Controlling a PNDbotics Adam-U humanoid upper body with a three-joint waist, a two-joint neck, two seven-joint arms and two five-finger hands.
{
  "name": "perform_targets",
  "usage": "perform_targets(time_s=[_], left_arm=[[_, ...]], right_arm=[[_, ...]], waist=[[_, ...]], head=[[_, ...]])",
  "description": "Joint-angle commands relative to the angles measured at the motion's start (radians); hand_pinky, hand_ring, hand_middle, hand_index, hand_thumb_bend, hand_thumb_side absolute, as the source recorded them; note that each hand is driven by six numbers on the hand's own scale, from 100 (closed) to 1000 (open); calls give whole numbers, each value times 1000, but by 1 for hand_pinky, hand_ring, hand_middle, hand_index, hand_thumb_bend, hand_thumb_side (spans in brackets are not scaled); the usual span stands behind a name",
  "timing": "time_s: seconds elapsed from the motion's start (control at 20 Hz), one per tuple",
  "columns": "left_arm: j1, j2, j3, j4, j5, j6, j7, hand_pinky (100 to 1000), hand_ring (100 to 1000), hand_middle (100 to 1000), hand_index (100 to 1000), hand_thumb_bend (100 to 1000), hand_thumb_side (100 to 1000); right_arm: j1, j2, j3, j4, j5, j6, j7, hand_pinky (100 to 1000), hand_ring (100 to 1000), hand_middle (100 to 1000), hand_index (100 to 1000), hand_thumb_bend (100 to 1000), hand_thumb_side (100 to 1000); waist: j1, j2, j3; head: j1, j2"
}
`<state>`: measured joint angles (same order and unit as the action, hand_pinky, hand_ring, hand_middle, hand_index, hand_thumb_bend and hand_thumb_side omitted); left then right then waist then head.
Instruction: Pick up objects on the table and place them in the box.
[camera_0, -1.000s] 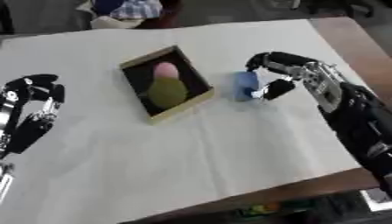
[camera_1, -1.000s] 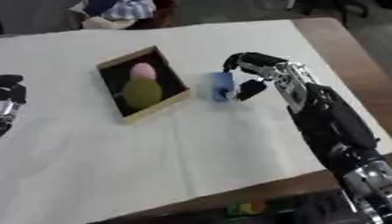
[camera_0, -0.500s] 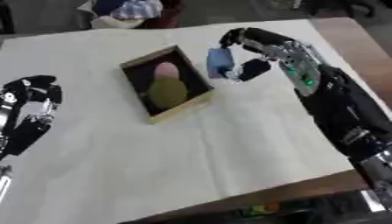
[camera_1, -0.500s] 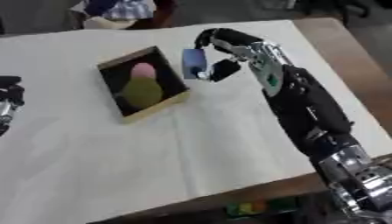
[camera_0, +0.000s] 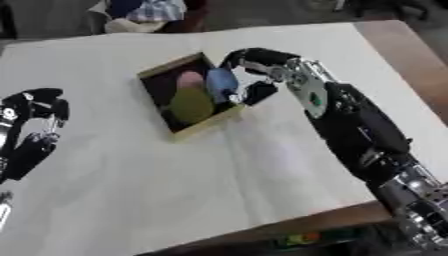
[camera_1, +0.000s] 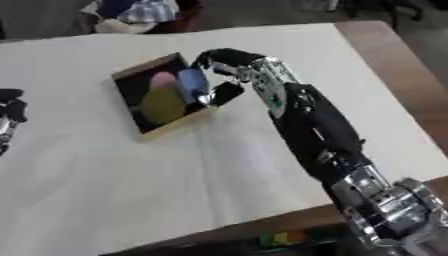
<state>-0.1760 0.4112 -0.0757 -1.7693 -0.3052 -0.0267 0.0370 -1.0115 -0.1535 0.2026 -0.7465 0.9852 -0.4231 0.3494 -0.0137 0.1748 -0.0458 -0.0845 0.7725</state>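
Blue object (camera_0: 220, 84) sits pinched in the right robot hand (camera_0: 259, 70), poised over the wooden box (camera_0: 189, 97) for release; left robot hand (camera_0: 35, 125) idles, relaxed.

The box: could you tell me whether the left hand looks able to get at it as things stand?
Probably yes. The left hand hovers idle above bare cloth with nothing between it and the box, though the right hand holds a blue object over the box's far side.

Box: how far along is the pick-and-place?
Done: a pink object and a yellow-green object lie in the box. In hand: the right hand holds a blue object over the box's right edge, not yet released. Left: letting it go; no other loose objects show on the white table cover. The left hand idles at the left edge.
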Motion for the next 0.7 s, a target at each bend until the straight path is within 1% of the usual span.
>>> perform_targets(time_s=[0.05,0.25,0.35,0.4,0.45,0.5,0.55,0.6,0.65,0.7], left_arm=[[-10,8,6,-13,2,0,2,701,555,599,775,255,761],[-10,8,5,-12,1,0,2,702,556,599,775,253,763],[-10,7,6,-12,1,0,3,702,555,599,775,251,764],[-10,7,6,-11,1,0,4,702,555,599,775,251,764],[-9,7,7,-11,1,0,5,702,555,598,775,251,764],[-9,6,8,-11,2,0,7,702,555,598,775,251,764],[-8,6,10,-10,2,0,9,702,554,598,774,251,765],[-7,5,10,-9,2,1,11,702,554,598,774,250,766],[-7,4,11,-7,2,1,13,702,554,598,774,249,767],[-8,3,11,-5,3,1,15,702,554,598,774,248,767]], right_arm=[[-19,-20,-13,-28,18,-7,-26,872,877,890,980,333,538],[-17,-53,-18,-99,4,-6,-44,878,883,902,997,360,552],[-8,-78,-28,-155,-24,2,-57,877,879,901,993,346,546],[0,-91,-34,-187,-45,9,-67,872,869,893,985,324,530],[13,-105,-41,-224,-77,17,-82,871,866,890,982,315,528],[28,-119,-49,-263,-116,28,-98,866,854,881,975,271,541],[52,-133,-59,-309,-168,40,-123,860,842,871,966,223,536],[78,-145,-65,-354,-226,55,-143,850,823,854,955,137,551],[109,-156,-72,-397,-299,71,-164,841,806,840,946,100,554],[140,-169,-76,-435,-376,92,-181,835,798,834,940,100,552]], waist=[[7,-28,0],[5,-27,-3],[4,-26,-4],[4,-26,-4],[4,-25,-5],[4,-24,-5],[3,-23,-6],[3,-22,-6],[3,-21,-7],[3,-20,-7]], head=[[-2,-2],[-1,-2],[1,-2],[2,-2],[4,-2],[7,-2],[10,-2],[13,-2],[16,-2],[20,-2]])
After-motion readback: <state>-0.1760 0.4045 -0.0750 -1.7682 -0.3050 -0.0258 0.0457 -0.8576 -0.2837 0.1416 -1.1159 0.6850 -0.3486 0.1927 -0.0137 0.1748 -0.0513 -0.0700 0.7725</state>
